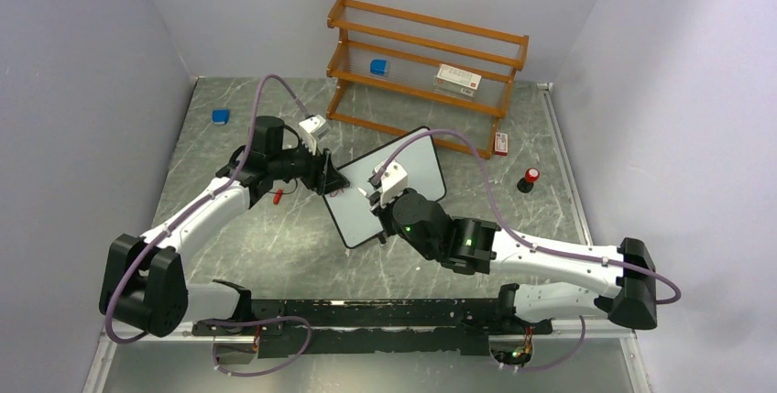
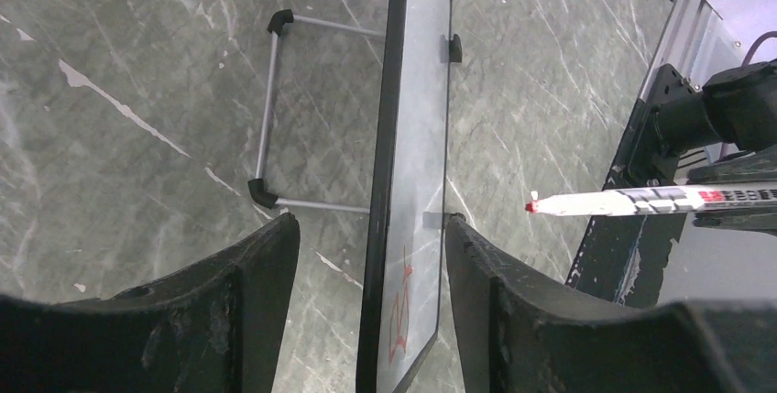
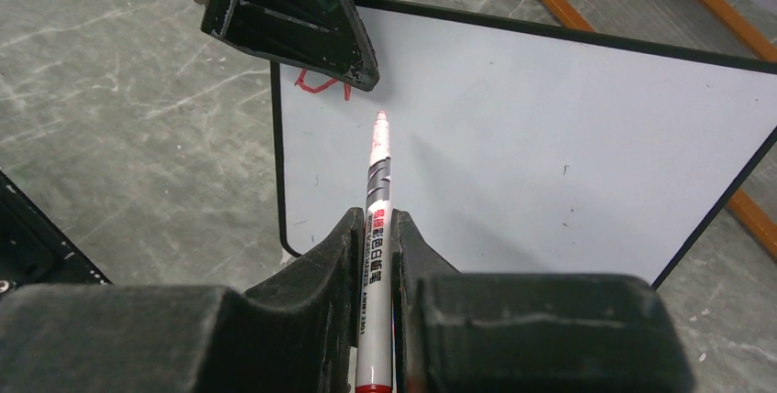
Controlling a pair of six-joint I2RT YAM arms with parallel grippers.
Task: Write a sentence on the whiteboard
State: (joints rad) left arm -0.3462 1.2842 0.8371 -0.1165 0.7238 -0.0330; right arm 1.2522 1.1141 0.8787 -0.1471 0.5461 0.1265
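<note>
The whiteboard (image 1: pixel 408 178), a smooth white rectangle with rounded corners and a thin black frame, is stood at the middle of the bench (image 1: pixel 275 246). It is propped from behind on a grey wire stand (image 2: pixel 268 109) with black corner feet. The bench is a grey slab crossed by pale, marble-like veins. A few red scribbles (image 3: pixel 316 86) are seen at the board's end nearest the left arm.

Seen from above, a slatted orange-brown wooden shelf (image 1: pixel 426 54) is set at 12 o'clock from the board. A small blue object (image 1: pixel 378 67) and a white-and-red box (image 1: pixel 457 79) are carried on its rails, and a smaller red-and-white box (image 1: pixel 500 143) lies at its foot. A blue block (image 1: pixel 221 116) lies at 10 o'clock and a black item with a red top (image 1: pixel 530 179) at 3 o'clock. A small red piece (image 1: pixel 278 195) lies just beside the left forearm.

The left arm is stretched in from 8 o'clock. The left jaws are parted astride the board's end edge, with a gap seen at the rear face, and part of the scribbles is hidden from the right wrist by them. The right arm is folded in from 4 o'clock. The right jaws are closed on a white marker (image 3: pixel 376 219) with a red tip, which is held just off the white face, near the scribbles.
</note>
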